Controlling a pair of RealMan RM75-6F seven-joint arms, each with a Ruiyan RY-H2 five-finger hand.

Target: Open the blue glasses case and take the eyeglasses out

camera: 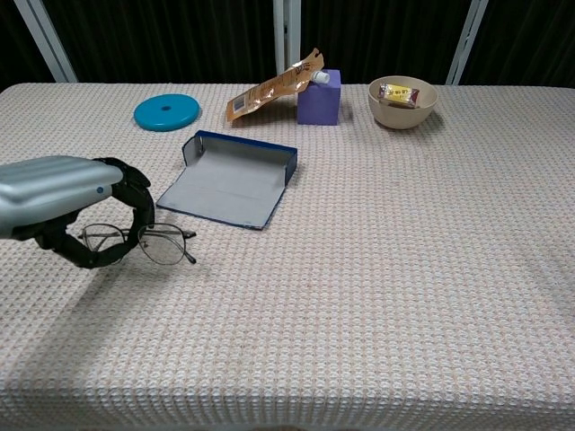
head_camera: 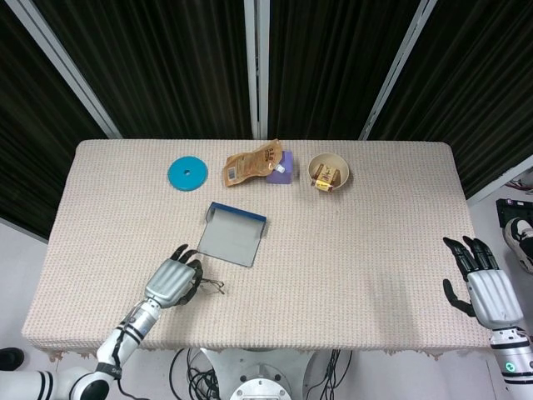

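The blue glasses case [head_camera: 232, 236] [camera: 229, 178] lies open and flat near the table's middle, its grey lining up and nothing inside. My left hand [head_camera: 171, 282] [camera: 67, 205] holds the thin-framed eyeglasses [head_camera: 211, 287] [camera: 144, 244] in front of the case, towards the table's near left, just above the cloth. One lens sticks out to the right of the curled fingers. My right hand [head_camera: 485, 286] hangs at the table's far right edge with its fingers spread and nothing in it; the chest view does not show it.
Along the back stand a teal disc [head_camera: 186, 173] [camera: 167, 111], a brown snack pouch [head_camera: 249, 165] [camera: 269, 90] leaning on a purple box [head_camera: 281, 168] [camera: 319, 97], and a beige bowl [head_camera: 328, 172] [camera: 402, 101] with wrapped snacks.
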